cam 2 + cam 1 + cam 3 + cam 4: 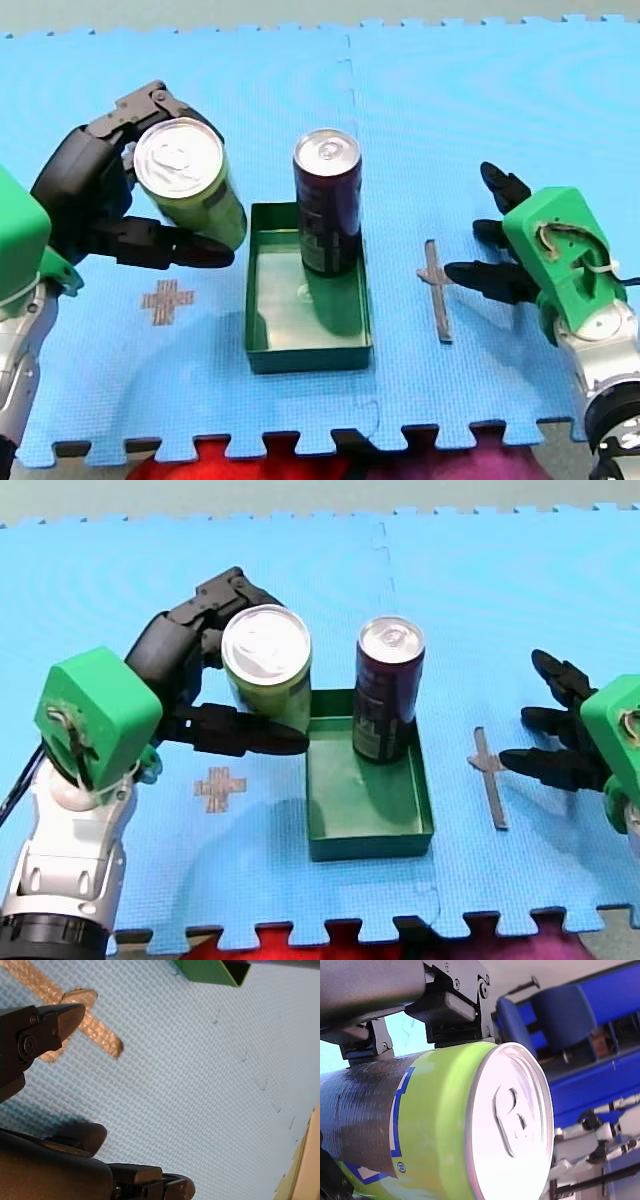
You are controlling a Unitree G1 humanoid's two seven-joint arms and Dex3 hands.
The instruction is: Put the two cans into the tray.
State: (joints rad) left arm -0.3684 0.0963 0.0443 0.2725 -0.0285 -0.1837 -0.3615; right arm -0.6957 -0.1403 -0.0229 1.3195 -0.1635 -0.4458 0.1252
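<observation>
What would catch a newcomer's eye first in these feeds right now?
The lime-green can gripped in the left hand, tilted, just left of the green tray. Next, the purple can standing upright at the tray's far end. The right hand holds nothing, off to the tray's right.
</observation>
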